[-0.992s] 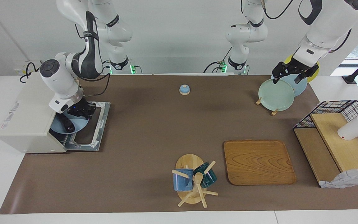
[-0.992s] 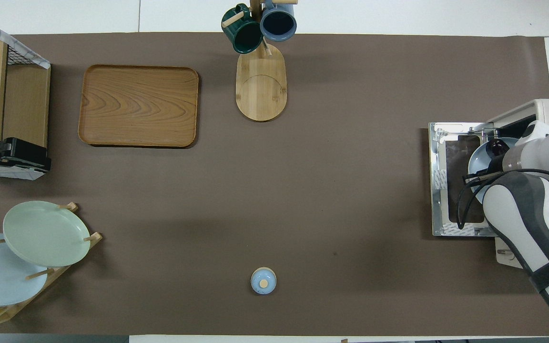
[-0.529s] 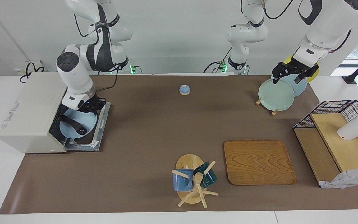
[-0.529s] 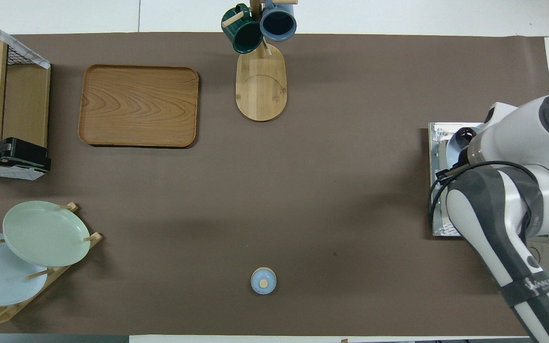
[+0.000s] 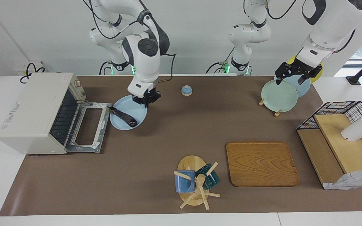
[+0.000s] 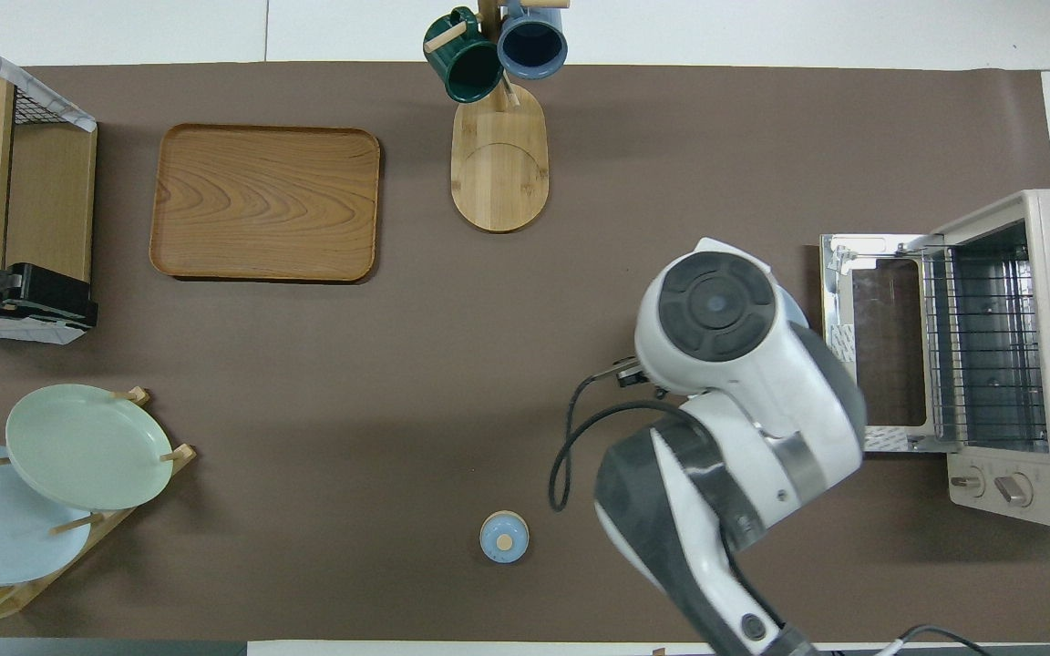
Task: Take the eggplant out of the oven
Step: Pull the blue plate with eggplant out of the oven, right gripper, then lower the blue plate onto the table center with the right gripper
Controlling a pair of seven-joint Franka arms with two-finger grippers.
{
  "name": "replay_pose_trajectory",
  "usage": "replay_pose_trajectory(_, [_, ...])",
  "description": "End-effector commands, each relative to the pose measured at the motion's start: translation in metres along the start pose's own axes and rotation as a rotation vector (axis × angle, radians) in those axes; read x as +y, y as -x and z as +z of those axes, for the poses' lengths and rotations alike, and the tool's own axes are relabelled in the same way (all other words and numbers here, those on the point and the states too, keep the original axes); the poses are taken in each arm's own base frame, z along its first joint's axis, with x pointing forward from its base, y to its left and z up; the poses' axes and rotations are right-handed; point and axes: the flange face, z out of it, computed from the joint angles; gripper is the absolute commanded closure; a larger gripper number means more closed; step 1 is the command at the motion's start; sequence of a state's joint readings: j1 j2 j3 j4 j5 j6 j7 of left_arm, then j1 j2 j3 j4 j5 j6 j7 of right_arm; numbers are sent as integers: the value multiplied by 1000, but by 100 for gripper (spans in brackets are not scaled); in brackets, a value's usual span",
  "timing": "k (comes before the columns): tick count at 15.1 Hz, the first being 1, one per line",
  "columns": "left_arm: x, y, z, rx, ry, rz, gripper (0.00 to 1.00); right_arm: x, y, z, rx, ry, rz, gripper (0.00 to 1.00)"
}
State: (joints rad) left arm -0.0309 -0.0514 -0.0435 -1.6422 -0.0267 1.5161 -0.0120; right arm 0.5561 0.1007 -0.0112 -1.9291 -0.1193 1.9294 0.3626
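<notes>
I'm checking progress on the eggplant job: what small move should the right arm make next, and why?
Probably lower the light blue plate onto the mat: the right gripper grips its rim, the eggplant lies on it, and both are clear of the open oven.

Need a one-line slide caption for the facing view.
Right gripper holds the blue plate with the eggplant clear of the open oven; left gripper waits beside the plate rack.
</notes>
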Motion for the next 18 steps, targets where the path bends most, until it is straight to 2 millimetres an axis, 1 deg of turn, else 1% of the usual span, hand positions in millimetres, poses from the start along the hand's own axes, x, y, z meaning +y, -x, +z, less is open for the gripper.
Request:
replay_pose_trajectory(1, [-3, 5, -5, 6, -8, -9, 0, -82, -33, 2, 33, 11, 86, 100])
replay_pose_trajectory(2, [-3, 5, -5, 6, -6, -9, 0, -124, -42, 10, 41, 16, 123, 100])
replay_pose_trajectory(3, [-3, 5, -5, 6, -6, -9, 0, -158, -45, 19, 58, 6, 173, 100])
replay_pose_trajectory(4, [-3, 5, -5, 6, -8, -9, 0, -173, -51, 27, 70, -10, 222, 100])
replay_pose_trajectory(5, [-3, 5, -5, 6, -8, -9, 0, -182, -51, 26, 87, -23, 223, 100])
replay_pose_trajectory(7, [-3, 5, -5, 6, -8, -9, 0, -213, -40, 25, 116, -79, 184, 100])
replay_pose_trajectory(9, [-3, 5, -5, 6, -8, -9, 0, -245, -26, 42, 111, -81, 148, 100])
replay_pose_trajectory(10, [-3, 5, -5, 6, -8, -9, 0, -251, -26, 42, 130, -107, 145, 100])
replay_pose_trajectory(11, [-3, 5, -5, 6, -6, -9, 0, -251, -27, 44, 141, -116, 145, 100])
replay_pose_trajectory(12, [-3, 5, -5, 6, -8, -9, 0, -247, -31, 45, 149, -122, 150, 100])
replay_pose_trajectory(14, [-3, 5, -5, 6, -8, -9, 0, -251, -40, 45, 222, -196, 133, 100])
replay_pose_trajectory(15, [-3, 5, -5, 6, -8, -9, 0, -251, -39, 49, 232, -218, 135, 79])
replay_pose_trajectory(17, [-3, 5, -5, 6, -8, -9, 0, -241, -46, 47, 225, -217, 148, 74])
replay_pose_trajectory(18, [-2, 5, -5, 6, -6, -7, 0, -239, -48, 43, 230, -220, 150, 68])
